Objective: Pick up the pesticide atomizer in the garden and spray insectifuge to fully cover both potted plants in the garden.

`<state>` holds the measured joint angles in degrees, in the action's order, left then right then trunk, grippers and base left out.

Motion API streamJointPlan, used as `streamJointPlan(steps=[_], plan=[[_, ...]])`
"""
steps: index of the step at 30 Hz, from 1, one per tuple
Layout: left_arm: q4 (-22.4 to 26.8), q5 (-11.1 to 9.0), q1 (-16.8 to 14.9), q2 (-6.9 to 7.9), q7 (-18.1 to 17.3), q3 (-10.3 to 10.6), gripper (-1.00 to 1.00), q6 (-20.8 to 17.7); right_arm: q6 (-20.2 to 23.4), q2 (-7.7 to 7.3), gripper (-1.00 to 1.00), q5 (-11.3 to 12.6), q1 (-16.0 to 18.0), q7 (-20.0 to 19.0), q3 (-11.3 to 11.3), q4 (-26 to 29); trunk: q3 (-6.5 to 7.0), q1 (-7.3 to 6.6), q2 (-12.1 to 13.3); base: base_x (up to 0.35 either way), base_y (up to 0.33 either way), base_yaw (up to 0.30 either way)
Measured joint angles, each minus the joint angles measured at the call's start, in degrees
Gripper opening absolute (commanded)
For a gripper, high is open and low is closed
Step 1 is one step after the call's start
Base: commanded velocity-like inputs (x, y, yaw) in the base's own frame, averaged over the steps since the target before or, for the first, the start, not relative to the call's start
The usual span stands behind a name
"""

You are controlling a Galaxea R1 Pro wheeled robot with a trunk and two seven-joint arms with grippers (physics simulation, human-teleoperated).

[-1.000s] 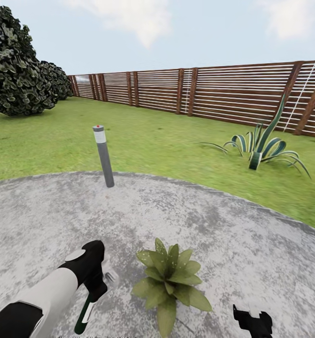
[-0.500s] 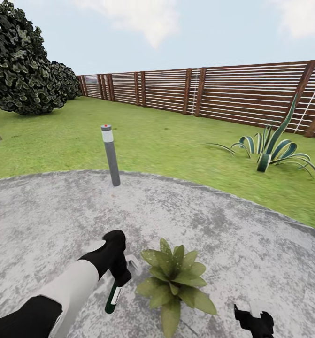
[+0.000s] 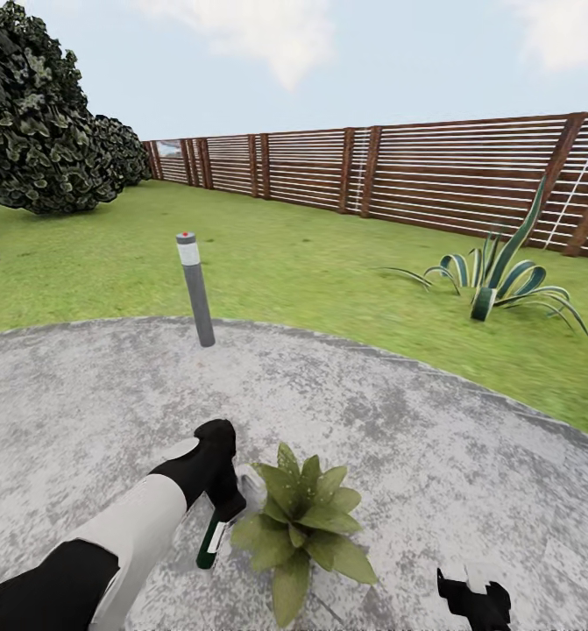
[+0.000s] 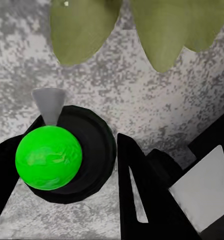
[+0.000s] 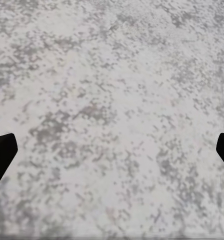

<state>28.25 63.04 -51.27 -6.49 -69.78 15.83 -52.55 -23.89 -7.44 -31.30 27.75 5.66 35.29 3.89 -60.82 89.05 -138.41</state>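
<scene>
A grey lamp post (image 3: 195, 289) with a white band and a red cap stands upright at the far edge of the patio. Beyond it, a striped spiky agave (image 3: 491, 285) grows on the grass, far from a dark bushy tree (image 3: 39, 131), under a pale clouded sky (image 3: 329, 53).

Your left gripper (image 3: 226, 506) sits just beside the potted plant (image 3: 300, 524), leaves nearly brushing the bottle (image 3: 211, 542) it carries, so there's little room on that side. The patio (image 3: 434, 456) is open stone to the plant's right, where your right gripper (image 3: 474, 600) hangs over bare paving. A lamp post (image 3: 195, 288) stands at the patio's far edge, well apart.
</scene>
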Motion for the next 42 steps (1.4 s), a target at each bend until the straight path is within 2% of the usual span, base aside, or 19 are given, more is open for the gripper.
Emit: streamJointPlan(steps=[2,3,4,5,6,14,25,27,29,38,42], plan=[[-0.1,1.5,-1.7,-0.01,-1.9,0.0,-1.00,-0.1,0.0,0.03,1.00,0.0,0.0,0.0,0.0,0.0,0.00,0.00,0.0,-0.004,-0.003,0.000],[0.0,6.4,-2.7,-0.22,-6.4,0.0,-1.00,0.0,0.0,0.03,1.00,0.0,0.0,0.0,0.0,0.0,0.00,0.00,0.0,0.000,0.000,0.000],[0.0,8.4,-2.8,-0.37,-7.8,-0.1,-1.00,0.1,0.0,0.04,1.00,0.0,0.0,0.0,0.0,0.0,-0.01,0.00,0.0,0.000,0.000,0.000],[-0.1,11.9,-2.5,-0.37,-10.3,-0.1,-1.00,0.2,0.0,0.01,1.00,0.0,0.0,0.0,0.0,0.0,-0.01,0.00,0.0,0.000,0.000,0.000],[-0.1,12.4,-2.3,-0.34,-10.6,-0.1,-1.00,0.3,0.0,0.01,1.00,0.0,0.0,0.0,0.0,0.0,-0.01,0.00,0.0,0.000,0.000,0.000],[-0.5,12.9,-1.6,-0.53,-11.0,-0.3,-1.00,0.2,0.0,0.05,1.00,0.0,0.0,0.0,0.0,0.0,-0.01,-0.03,0.0,0.100,0.000,0.000],[-0.1,13.0,-2.4,-1.45,-11.1,-0.1,-1.00,0.2,0.0,0.07,1.00,0.0,0.0,0.0,0.0,0.0,-0.01,0.00,0.0,0.089,0.000,0.000],[-0.2,13.4,-2.4,-1.24,-11.0,0.0,-1.00,0.3,0.0,0.07,1.00,0.0,0.0,0.0,0.0,0.0,-0.01,0.00,0.0,0.000,0.000,0.000],[-0.5,14.7,-2.4,-0.76,-11.0,0.0,-1.00,0.4,0.0,0.06,1.00,0.0,0.0,0.0,0.0,0.0,-0.01,0.00,0.0,0.000,0.000,0.000],[-1.0,15.2,-1.3,-0.66,-10.6,-0.1,-1.00,0.6,0.0,0.04,1.00,0.0,0.0,0.0,0.0,0.0,-0.01,0.00,0.0,0.000,0.000,0.000],[-1.0,15.3,1.0,1.40,-10.5,0.0,-1.00,0.8,0.0,0.06,1.00,0.0,0.0,0.0,0.0,0.0,-0.01,0.00,0.0,0.000,0.000,0.000]])
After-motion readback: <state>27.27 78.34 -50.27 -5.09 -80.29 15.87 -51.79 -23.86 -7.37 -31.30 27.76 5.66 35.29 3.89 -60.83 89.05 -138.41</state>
